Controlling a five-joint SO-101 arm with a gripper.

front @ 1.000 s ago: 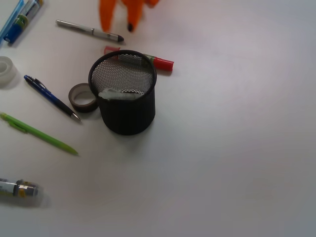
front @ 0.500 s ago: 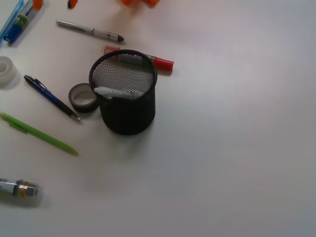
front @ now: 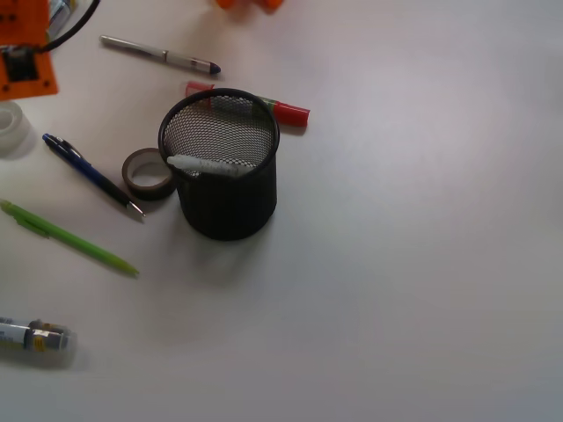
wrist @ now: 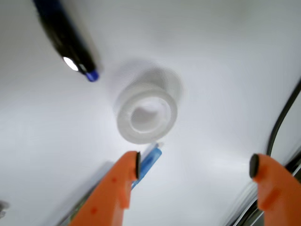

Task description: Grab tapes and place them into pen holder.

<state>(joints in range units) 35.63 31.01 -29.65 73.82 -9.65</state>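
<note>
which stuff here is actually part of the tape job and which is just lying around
Part of the job:
- translucent whitish tape roll
- grey-brown tape roll beside the cup
- black wire-mesh pen holder
- orange gripper, open above the whitish roll

Just lying about:
- blue ballpoint pen
- green pen
- silver pen
- red marker

The pen holder point(front: 219, 167) stands on the desk point(front: 422, 264). One tape point(front: 148, 173) touches its left side. Another tape point(front: 10, 127) lies far left. A marker point(front: 283, 111) lies behind the holder.

An office desk: white table point(front: 422, 264), pens point(front: 92, 174), mesh pen holder point(front: 224, 189).
</note>
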